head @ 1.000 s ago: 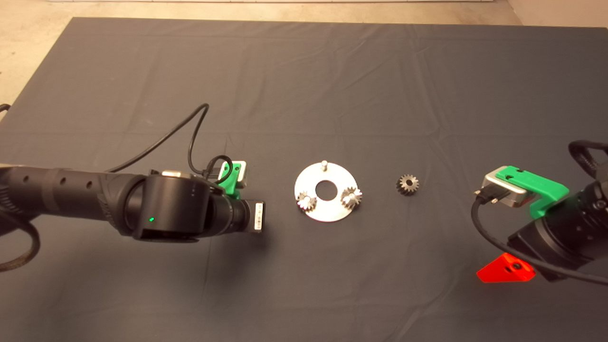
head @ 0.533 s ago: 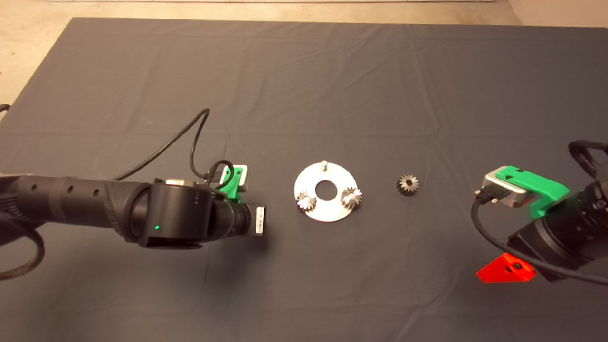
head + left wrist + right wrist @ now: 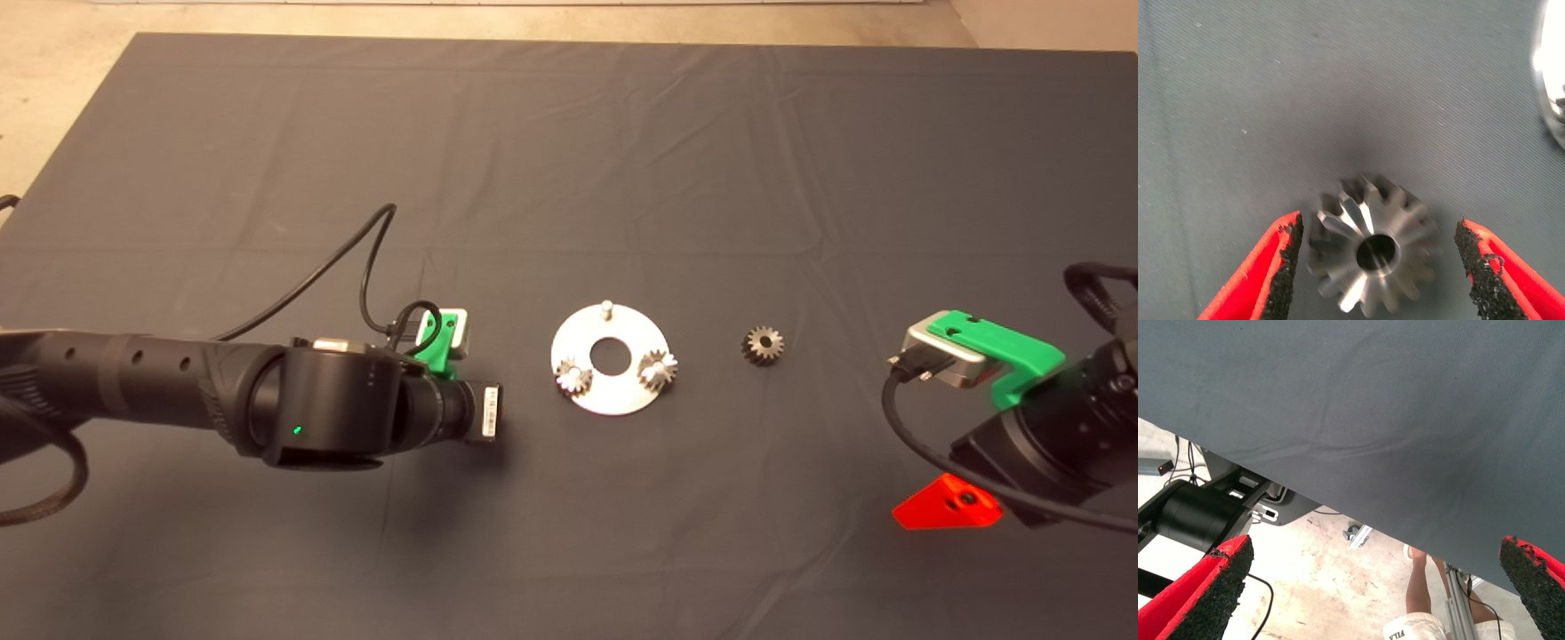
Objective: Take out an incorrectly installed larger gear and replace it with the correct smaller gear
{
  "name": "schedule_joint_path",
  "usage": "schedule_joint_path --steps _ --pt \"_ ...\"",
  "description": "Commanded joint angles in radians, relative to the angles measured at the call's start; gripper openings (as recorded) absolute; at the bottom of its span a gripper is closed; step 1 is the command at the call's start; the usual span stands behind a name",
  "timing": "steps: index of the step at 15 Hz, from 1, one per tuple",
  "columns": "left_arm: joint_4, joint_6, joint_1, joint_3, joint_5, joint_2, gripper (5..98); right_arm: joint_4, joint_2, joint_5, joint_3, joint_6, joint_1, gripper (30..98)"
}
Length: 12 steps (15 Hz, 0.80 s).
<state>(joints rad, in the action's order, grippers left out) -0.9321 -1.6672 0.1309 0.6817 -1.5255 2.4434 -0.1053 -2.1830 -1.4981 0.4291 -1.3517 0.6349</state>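
Note:
The larger gear [image 3: 1371,257], bright silver with a round centre hole, lies flat on the mat between the fingers of my left gripper [image 3: 1378,267]. The gripper is open, with a gap on each side of the gear. From above, the left wrist [image 3: 444,413] covers this gear, left of the round metal plate [image 3: 613,393]. The plate carries two shiny small gears [image 3: 574,377] [image 3: 658,369] and a bare pin [image 3: 606,308]. The smaller gear [image 3: 763,345], dull dark grey, lies on the mat right of the plate. My right gripper [image 3: 1371,587] waits open at the mat's lower right edge.
The plate's bright rim [image 3: 1553,87] shows close to the larger gear in the left wrist view. A black cable [image 3: 356,258] loops up from the left wrist. Past the mat's edge, the right wrist view shows floor, a black machine base [image 3: 1198,513] and a person's leg [image 3: 1421,587].
The left arm has edged slightly to the right, toward the plate. The right arm, the plate and the smaller gear have not moved.

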Motion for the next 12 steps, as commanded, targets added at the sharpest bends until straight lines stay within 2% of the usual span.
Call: schedule_joint_path --steps 1,3,4,5,6,8,9,10,11,12 --pt "0.163 -0.072 0.172 -0.127 -0.133 -0.02 58.1 -0.03 0.001 -0.001 -0.001 -0.006 0.02 97.7" --pt "0.301 -0.072 0.247 -0.149 -0.133 -0.014 58.2 -0.028 -0.001 -0.001 0.002 -0.001 0.02 97.7" --pt "0.355 -0.079 0.288 -0.188 -0.133 -0.024 62.5 -0.028 -0.001 -0.001 0.008 0.007 0.019 97.7" --pt "0.411 -0.107 0.315 -0.208 -0.133 -0.032 63.2 -0.027 -0.001 -0.002 0.03 0.011 0.019 97.7" --pt "0.477 -0.132 0.322 -0.229 -0.133 -0.042 63.2 -0.024 -0.001 -0.004 0.049 0.027 0.019 97.7" --pt "0.572 -0.166 0.324 -0.267 -0.133 -0.073 66.0 -0.02 -0.001 -0.004 0.104 0.131 0.019 97.7" --pt "0.599 -0.164 0.337 -0.286 -0.133 -0.091 68.0 -0.004 0.001 -0.004 0.15 0.187 0.017 97.7" --pt "0.623 -0.164 0.36 -0.305 -0.133 -0.082 71.1 0.032 0.002 -0.004 0.176 0.235 0.015 97.7" --pt "0.667 -0.166 0.376 -0.305 -0.133 -0.077 72.9 0.084 0.013 -0.004 0.199 0.291 0.004 97.7" --pt "0.696 -0.164 0.387 -0.305 -0.133 -0.077 73.1 0.136 0.016 -0.004 0.217 0.345 -0.024 97.7"
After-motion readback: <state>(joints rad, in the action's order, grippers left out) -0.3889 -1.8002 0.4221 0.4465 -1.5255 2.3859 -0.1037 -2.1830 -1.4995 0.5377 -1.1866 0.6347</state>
